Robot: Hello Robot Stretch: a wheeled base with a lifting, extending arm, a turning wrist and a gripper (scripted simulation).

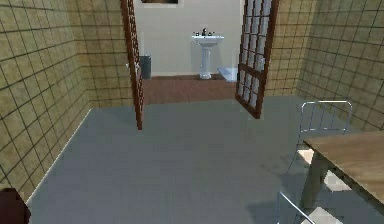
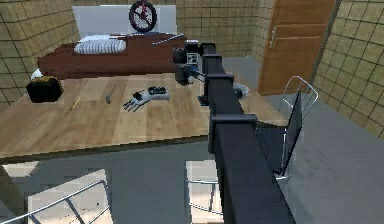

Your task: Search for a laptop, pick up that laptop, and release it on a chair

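A: What's ahead?
B: A white pedestal sink, past two open glazed doors — a dark bin left of it.
A: And sideways?
B: A wooden table with a black lump and a small grey-and-white thing on it; behind, a brown bed with a striped pillow — a wooden door farther right.

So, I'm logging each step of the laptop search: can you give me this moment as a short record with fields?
Ahead: open glazed doors, white sink beyond
Arm side: wooden table, bed behind it
On table: black object; small black-and-white object
Chair: wire chair at the table's right end
Claw: near the table's far edge; cannot tell whether it holds anything
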